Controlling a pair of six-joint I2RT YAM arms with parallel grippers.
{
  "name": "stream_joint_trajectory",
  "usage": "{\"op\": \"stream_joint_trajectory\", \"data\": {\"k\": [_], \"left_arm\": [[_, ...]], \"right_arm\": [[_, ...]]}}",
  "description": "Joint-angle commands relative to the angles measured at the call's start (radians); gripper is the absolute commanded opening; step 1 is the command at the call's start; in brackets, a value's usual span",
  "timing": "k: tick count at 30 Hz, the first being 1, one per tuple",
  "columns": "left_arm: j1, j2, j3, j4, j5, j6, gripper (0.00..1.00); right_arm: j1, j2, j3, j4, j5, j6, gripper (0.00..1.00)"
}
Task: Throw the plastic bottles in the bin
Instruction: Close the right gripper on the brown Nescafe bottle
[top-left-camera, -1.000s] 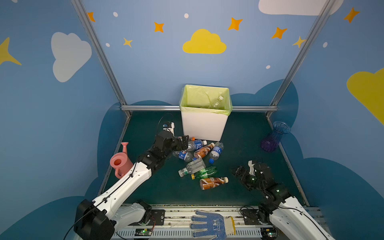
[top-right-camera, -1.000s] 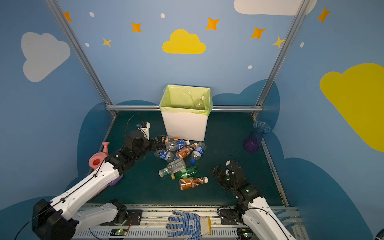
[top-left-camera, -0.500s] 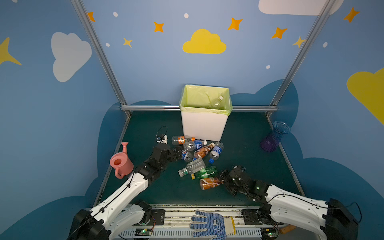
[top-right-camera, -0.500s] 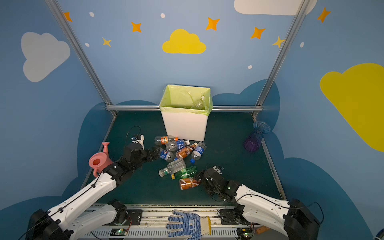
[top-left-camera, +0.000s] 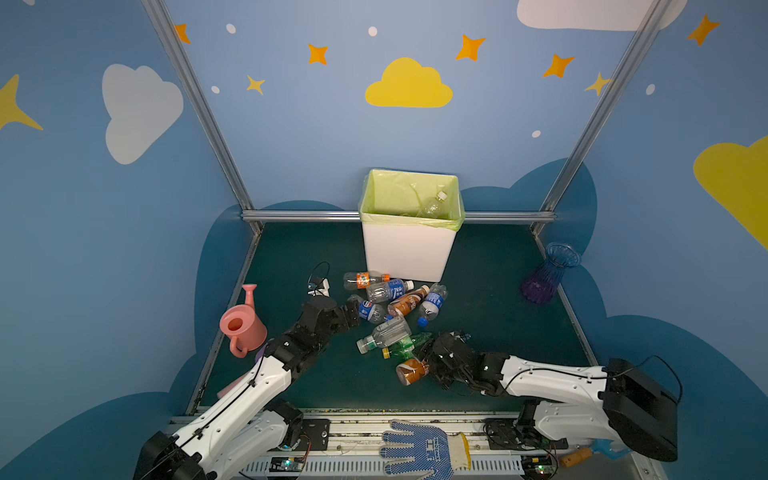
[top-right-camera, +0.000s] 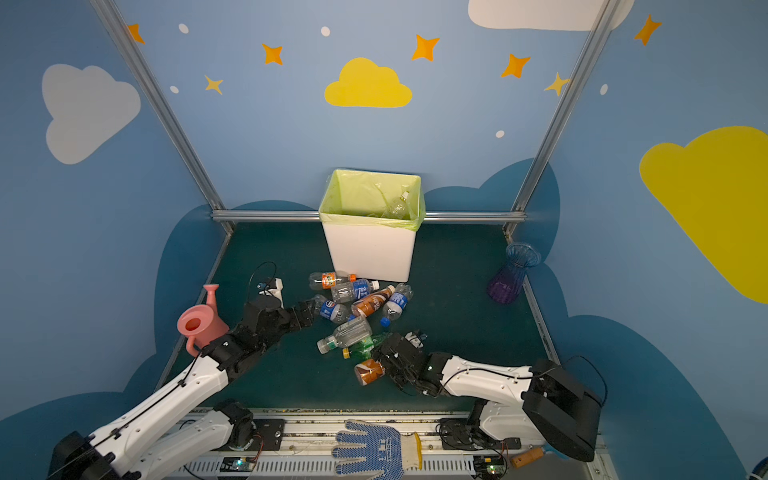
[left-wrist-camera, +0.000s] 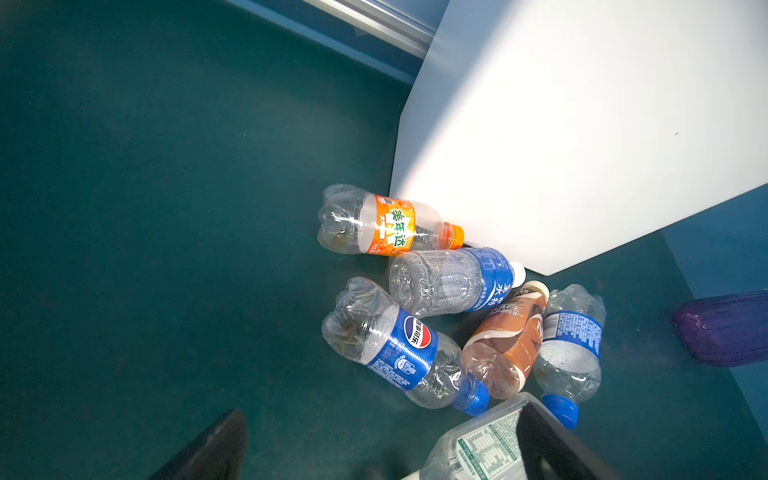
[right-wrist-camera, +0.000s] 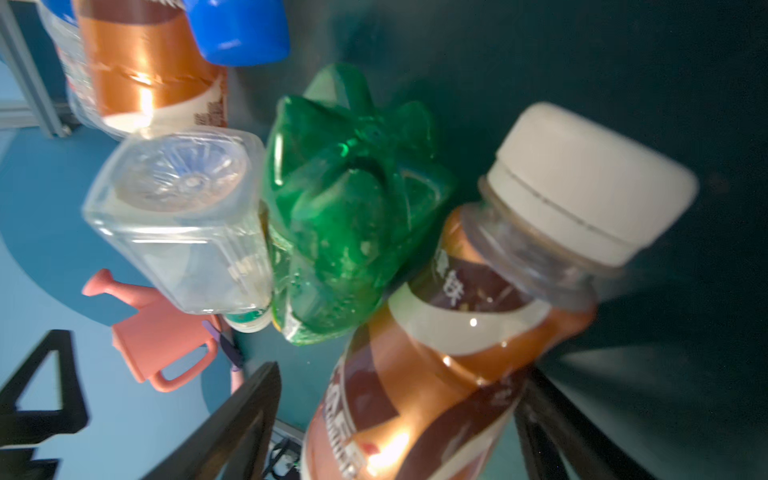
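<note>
Blue walls with painted clouds and stars, boxing in a dark green bench. At the far side, against the back rail, the white bin with its yellow-green liner, one clear bottle already inside. In front of the bin, a loose heap of plastic bottles, all lying down: an orange-label bottle right by the bin's foot, blue-label ones beside it, a brown one among them.

Left fingers spread wide, gripping nothing, low over the bench with the blue-label cola bottle just ahead. Right fingers astride the brown white-capped bottle at the near edge of the heap: one finger against its side, a gap at the other, so not clamped. Green bottle and clear square bottle touching each other just past it.

Pink watering can at the left edge, purple vase at the right, both well apart from the heap. Blue-dotted glove on the front rail.
</note>
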Motion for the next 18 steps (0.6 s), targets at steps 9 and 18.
{"op": "stream_joint_trajectory", "data": {"k": [9,18], "left_arm": [[0.015,-0.034,-0.023,-0.014,-0.042,-0.004,1.00],[0.027,-0.038,-0.024,-0.024,-0.043,-0.003,1.00]], "right_arm": [[-0.011,0.111,0.018,-0.073,-0.035,0.027,0.73],[-0.020,0.072,-0.022,-0.072,0.000,0.050,0.53]]}}
